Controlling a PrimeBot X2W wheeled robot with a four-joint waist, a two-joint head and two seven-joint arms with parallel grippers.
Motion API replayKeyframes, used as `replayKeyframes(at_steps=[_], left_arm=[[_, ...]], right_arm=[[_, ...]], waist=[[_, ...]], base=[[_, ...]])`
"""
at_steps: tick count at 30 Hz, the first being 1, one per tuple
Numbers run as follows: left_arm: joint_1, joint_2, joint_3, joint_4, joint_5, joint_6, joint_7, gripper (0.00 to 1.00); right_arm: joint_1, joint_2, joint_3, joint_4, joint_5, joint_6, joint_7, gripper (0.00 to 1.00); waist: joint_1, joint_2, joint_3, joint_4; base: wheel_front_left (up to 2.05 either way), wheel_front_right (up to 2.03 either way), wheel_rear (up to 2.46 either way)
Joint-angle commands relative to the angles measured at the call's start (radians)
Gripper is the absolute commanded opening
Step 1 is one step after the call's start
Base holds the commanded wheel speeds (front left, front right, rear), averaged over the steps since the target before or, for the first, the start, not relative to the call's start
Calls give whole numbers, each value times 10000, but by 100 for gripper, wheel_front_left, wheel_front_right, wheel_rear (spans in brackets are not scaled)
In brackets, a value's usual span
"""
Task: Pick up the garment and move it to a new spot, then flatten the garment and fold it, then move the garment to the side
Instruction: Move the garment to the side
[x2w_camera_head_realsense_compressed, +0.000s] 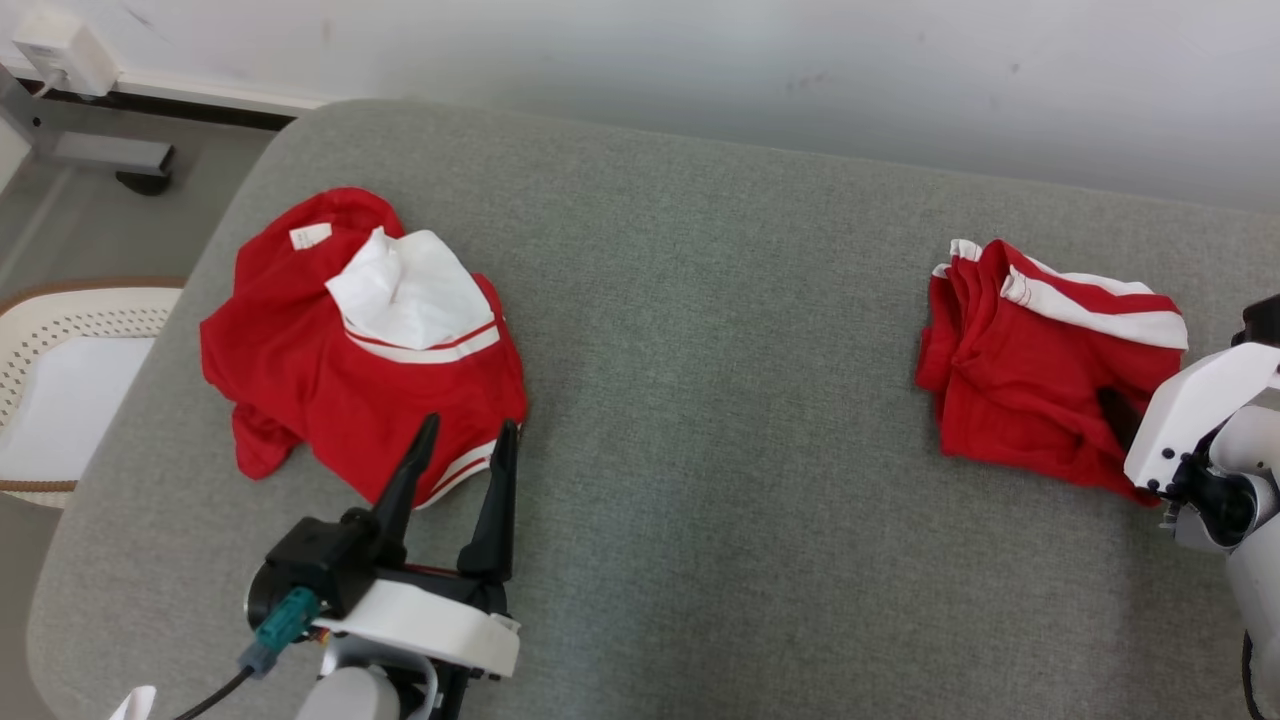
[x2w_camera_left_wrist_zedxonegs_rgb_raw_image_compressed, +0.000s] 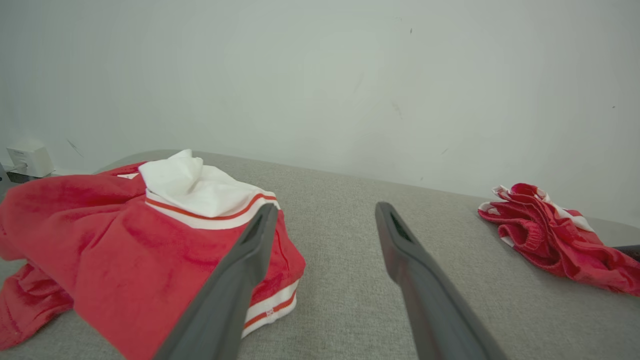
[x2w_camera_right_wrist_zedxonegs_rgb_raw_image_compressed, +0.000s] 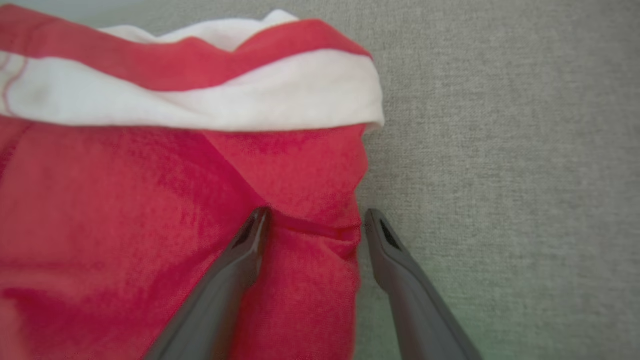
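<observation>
A crumpled red garment (x2w_camera_head_realsense_compressed: 350, 370) with a white lining and white stripes lies at the left of the grey padded table (x2w_camera_head_realsense_compressed: 720, 420). My left gripper (x2w_camera_head_realsense_compressed: 468, 430) stands open just in front of its near hem, nothing between the fingers. In the left wrist view the left finger overlaps that garment (x2w_camera_left_wrist_zedxonegs_rgb_raw_image_compressed: 115, 240). A second red garment (x2w_camera_head_realsense_compressed: 1030, 370) with white bands lies bunched at the right. My right gripper (x2w_camera_right_wrist_zedxonegs_rgb_raw_image_compressed: 316, 217) is open, its fingers straddling that garment's (x2w_camera_right_wrist_zedxonegs_rgb_raw_image_compressed: 150, 200) right edge, with red fabric between them. Its white wrist (x2w_camera_head_realsense_compressed: 1195, 410) hides the garment's near right corner.
A white perforated basket (x2w_camera_head_realsense_compressed: 60, 340) stands on the floor off the table's left edge. A pale wall (x2w_camera_head_realsense_compressed: 800, 60) runs behind the table, with a white adapter (x2w_camera_head_realsense_compressed: 60, 50) and a metal stand foot (x2w_camera_head_realsense_compressed: 110, 155) at the far left.
</observation>
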Motion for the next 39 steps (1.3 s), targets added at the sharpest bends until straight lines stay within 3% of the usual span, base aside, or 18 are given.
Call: replayKeyframes(at_steps=[1, 2, 3, 11, 28, 34, 39], left_arm=[[-60, 37, 7, 4, -2, 29, -2, 100], [-43, 39, 14, 11, 9, 40, -2, 100], [-20, 37, 24, 8, 38, 55, -2, 100], [39, 37, -116, 60, 275, -74, -2, 100], [-516, 40, -1067, 362, 724, -284, -2, 100], [-925, 85, -1455, 379, 861, -329, -2, 100], [-1377, 269, -1695, 279, 865, -347, -2, 100]], right_arm=[[328, 222, 112, 132, 111, 11, 24, 56], [361, 222, 154, 62, 164, 11, -94, 31], [382, 212, 198, -24, 207, 11, -225, 0], [376, -27, 674, -440, 413, 6, -1525, 0], [450, -115, 1828, -903, 1236, 6, -2944, 0], [-37, -422, 2293, -1248, 1426, 6, -3447, 0], [-873, -1137, 2871, -1192, 979, 5, -3719, 0]], waist=[[-1, -1, -23, 4], [-1, -1, -57, -7], [-1, -1, -98, -30], [-1, -1, -583, -652], [-1, -1, -465, -3632], [-1, -1, 320, -3934], [-1, -1, 1356, -3766]], base=[[0, 0, 0], [0, 0, 0], [0, 0, 0], [0, 0, 0], [0, 0, 0], [0, 0, 0], [0, 0, 0]])
